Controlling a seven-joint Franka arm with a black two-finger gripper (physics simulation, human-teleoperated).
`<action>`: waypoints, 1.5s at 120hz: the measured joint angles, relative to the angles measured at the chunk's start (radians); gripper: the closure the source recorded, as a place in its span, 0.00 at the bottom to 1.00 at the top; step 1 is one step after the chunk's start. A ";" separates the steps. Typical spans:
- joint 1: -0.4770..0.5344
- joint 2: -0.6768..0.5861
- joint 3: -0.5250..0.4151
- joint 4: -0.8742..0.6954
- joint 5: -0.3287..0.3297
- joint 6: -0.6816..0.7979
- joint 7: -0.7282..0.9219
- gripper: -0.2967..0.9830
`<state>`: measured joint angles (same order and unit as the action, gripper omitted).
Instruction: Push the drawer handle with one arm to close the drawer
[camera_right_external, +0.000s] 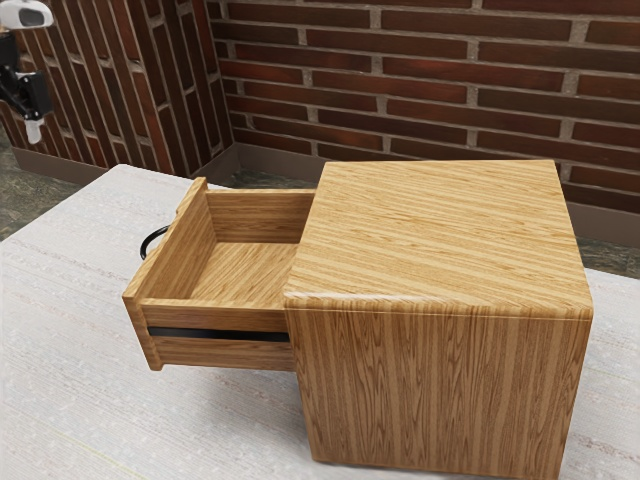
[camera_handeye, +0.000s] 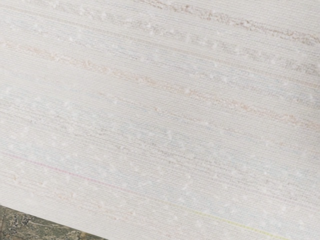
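Hand: the black gripper's hand (camera_right_external: 34, 130), high at the exterior view's upper left; whether it stands apart or together cannot be told.
Black bow handle (camera_right_external: 153, 240): on the drawer's outer face, well apart from the hand, lower and toward the exterior view's right; its long axis runs along the front panel (camera_right_external: 185, 250), across the line of closing.
Drawer (camera_right_external: 220, 352): open, projecting from the cabinet toward the exterior view's left, a dark runner (camera_right_external: 220, 334) along its side.
Coming move (judged): descend to the handle's outer side, then push toward the cabinet; a push too high could pass over the panel.
Cabinet (camera_right_external: 440, 240): striped wood, upright, receiving the drawer.
Surface (camera_right_external: 80, 280): whitish, faintly streaked, beneath the cabinet.
Floor (camera_handeye: 40, 225): mottled green, past the surface's edge.
Brick wall (camera_right_external: 440, 70): red-brown, behind all, with a plain baseboard (camera_right_external: 270, 160).
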<state>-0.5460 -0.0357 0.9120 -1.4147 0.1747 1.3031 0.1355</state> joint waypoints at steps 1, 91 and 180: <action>0.004 0.000 0.000 0.000 0.000 0.001 0.001 0.23; 0.014 -0.101 -0.197 0.018 0.061 -0.082 0.080 0.68; 0.009 -0.203 -0.237 -0.476 0.130 0.261 0.700 0.84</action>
<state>-0.5369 -0.2388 0.6749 -1.8911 0.3050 1.5643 0.8351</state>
